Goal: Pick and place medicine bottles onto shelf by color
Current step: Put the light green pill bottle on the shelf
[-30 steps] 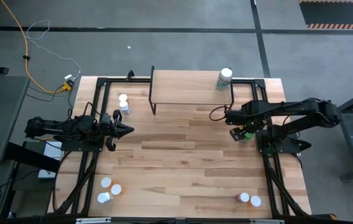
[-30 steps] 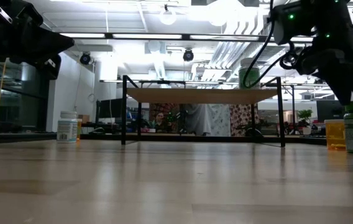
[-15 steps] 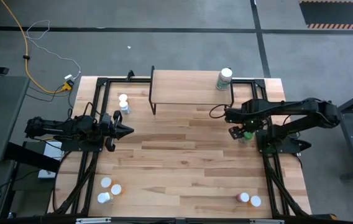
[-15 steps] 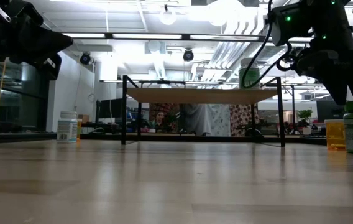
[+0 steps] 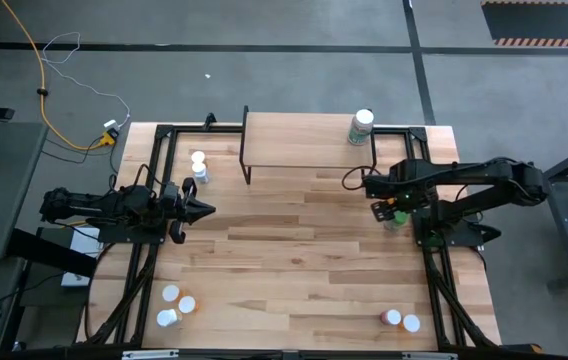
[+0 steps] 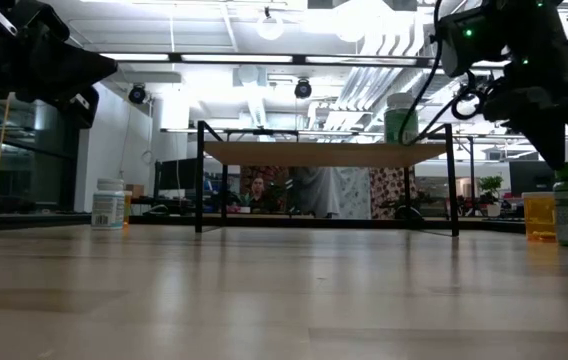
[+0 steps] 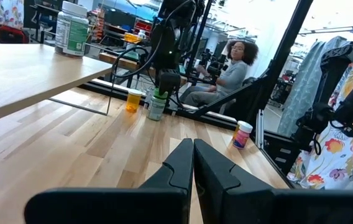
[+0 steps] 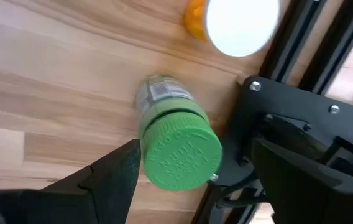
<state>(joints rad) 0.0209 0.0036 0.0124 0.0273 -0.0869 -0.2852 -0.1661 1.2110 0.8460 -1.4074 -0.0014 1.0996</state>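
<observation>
My right gripper (image 8: 195, 152) is open above the green bottle (image 8: 178, 148). That bottle has a green cap and stands by the table's right rail. One finger is on each side of the cap, with a gap to each. Beside it stands an orange bottle (image 8: 226, 18) with a white cap. In the high view this gripper (image 5: 388, 206) hides most of the green bottle (image 5: 395, 219). The shelf (image 5: 304, 140) stands at the far edge with a green-bodied, white-capped bottle (image 5: 362, 127) on its right end. My left gripper (image 5: 200, 208) is shut and hovers at the table's left side.
A white bottle (image 5: 199, 166) stands left of the shelf. Three white-capped bottles (image 5: 174, 305) stand at the near left corner. A pinkish bottle (image 5: 391, 317) and a white-capped orange one (image 5: 411, 323) stand at the near right. Black frame rails (image 5: 434, 250) run along both sides. A person (image 7: 231, 65) sits beyond the table.
My right gripper has shifted a little toward the table's right edge, over the green bottle. It has stayed open.
</observation>
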